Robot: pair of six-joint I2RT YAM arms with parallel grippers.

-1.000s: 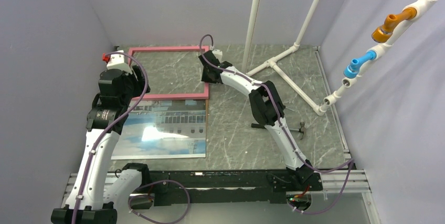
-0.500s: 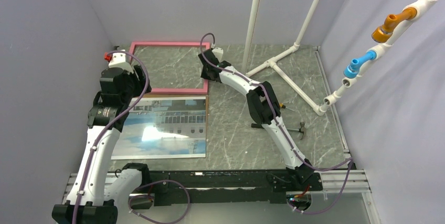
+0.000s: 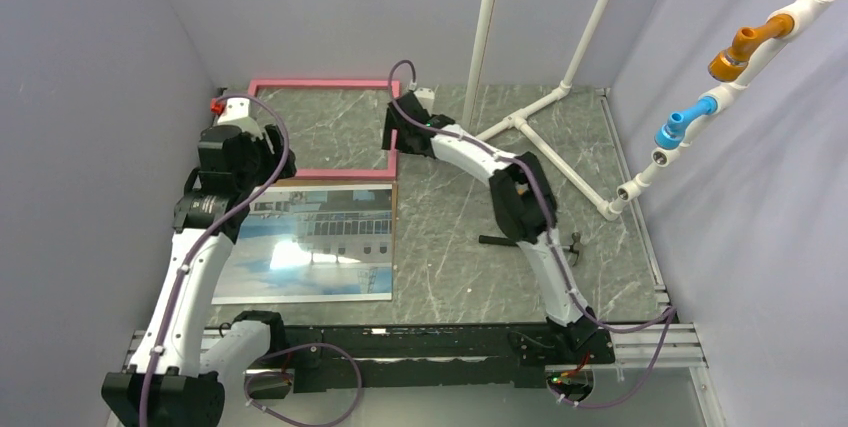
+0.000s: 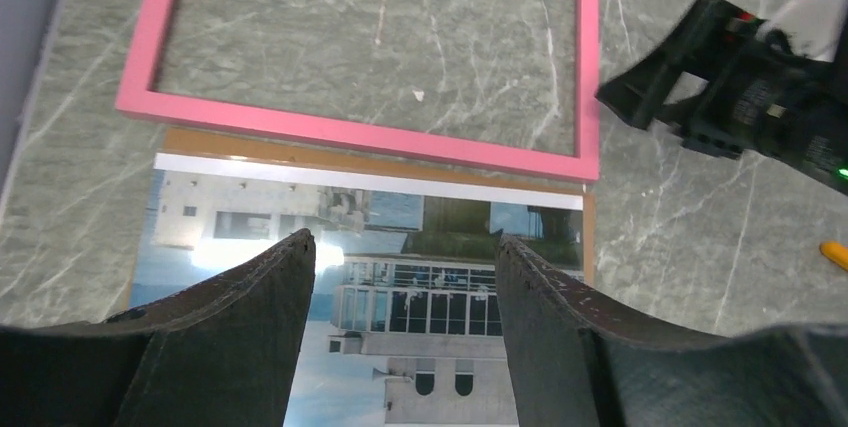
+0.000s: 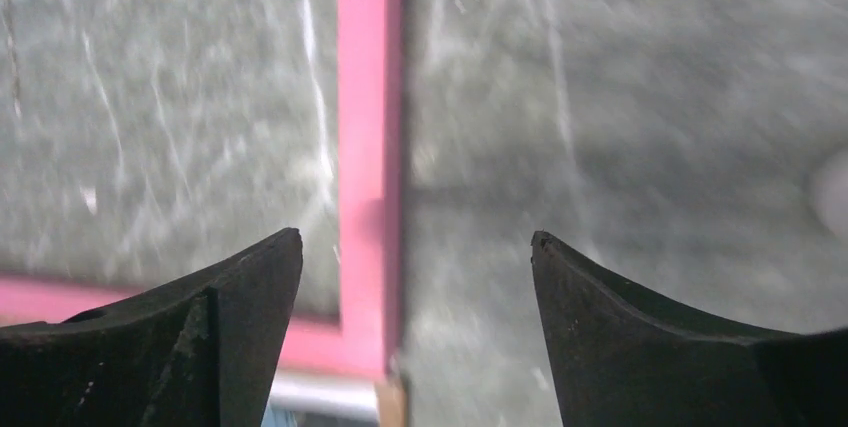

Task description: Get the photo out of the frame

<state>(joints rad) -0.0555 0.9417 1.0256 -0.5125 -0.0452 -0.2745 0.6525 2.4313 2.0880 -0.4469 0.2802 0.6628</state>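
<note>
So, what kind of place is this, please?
Likely a robot test cell in a lab: plain lilac walls enclose a marble-patterned table, with a white pipe rig and coloured taps at the right.

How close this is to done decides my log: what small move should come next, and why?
Probably lift the right claw up and away from the frame. It is open above the frame's right bar, and the frame encloses only bare tabletop, while the photo lies outside it, nearer the arms. Nothing seems left to pull out.
</note>
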